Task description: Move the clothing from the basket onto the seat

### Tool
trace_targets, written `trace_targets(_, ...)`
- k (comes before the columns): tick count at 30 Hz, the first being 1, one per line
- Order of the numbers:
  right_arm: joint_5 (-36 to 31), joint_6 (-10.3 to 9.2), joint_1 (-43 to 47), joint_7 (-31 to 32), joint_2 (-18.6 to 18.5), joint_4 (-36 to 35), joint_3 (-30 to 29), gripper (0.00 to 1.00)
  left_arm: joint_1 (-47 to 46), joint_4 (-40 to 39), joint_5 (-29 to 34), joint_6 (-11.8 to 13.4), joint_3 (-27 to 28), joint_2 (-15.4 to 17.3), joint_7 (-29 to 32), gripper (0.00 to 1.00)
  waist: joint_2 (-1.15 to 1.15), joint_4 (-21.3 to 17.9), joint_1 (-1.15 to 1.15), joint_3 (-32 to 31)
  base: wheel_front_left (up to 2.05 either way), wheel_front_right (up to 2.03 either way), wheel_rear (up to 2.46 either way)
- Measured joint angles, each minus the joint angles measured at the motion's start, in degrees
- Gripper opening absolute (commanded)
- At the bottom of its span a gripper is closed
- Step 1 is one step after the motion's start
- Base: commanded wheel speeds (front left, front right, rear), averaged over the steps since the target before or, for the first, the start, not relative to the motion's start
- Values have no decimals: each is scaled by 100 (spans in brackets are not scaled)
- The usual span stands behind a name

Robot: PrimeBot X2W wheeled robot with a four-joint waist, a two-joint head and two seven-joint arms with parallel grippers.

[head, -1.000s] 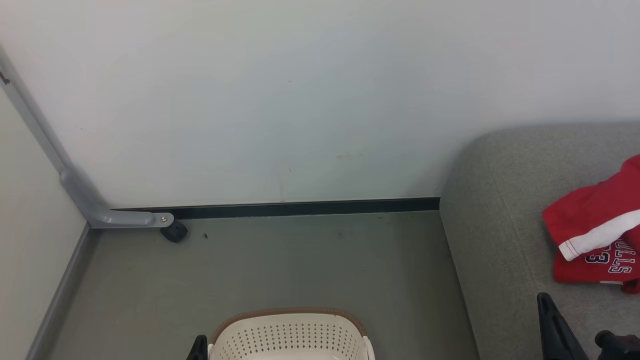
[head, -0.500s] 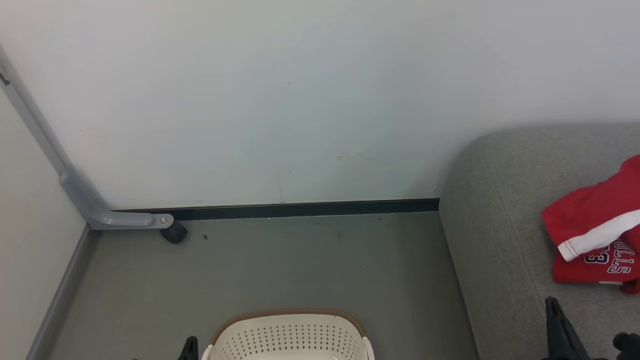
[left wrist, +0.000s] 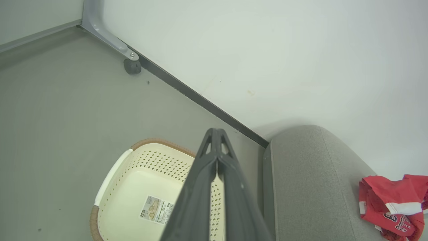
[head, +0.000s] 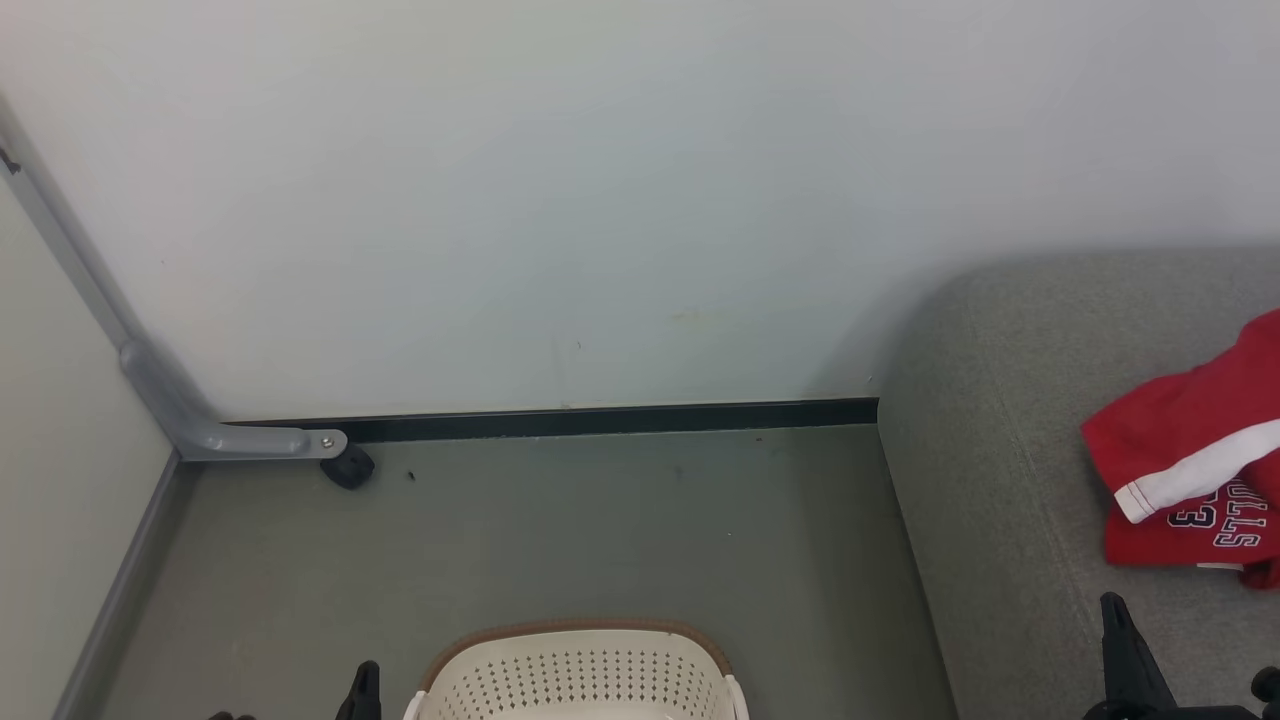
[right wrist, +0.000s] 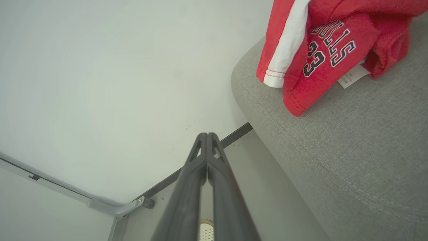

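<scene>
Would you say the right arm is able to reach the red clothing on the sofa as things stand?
Probably yes. The right gripper, shut, shows near the red clothing on the sofa, with only bare upholstery between them in the head view. It would have to open first.

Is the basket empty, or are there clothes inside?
Empty, as far as shows: the basket holds just a label, though the left fingers hide part. The clothing lies on the seat.

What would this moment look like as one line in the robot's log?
clothing: on seat | basket: looks empty | left gripper: shut, empty | right gripper: shut, empty
</scene>
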Motion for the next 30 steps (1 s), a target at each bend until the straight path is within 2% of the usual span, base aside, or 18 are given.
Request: trace_targets(30,2480,240,-125,648,301,112,-510,0,-147,-16,-2315,-456,670,-66,534,0,0,-9,0,-29,0,0,0)
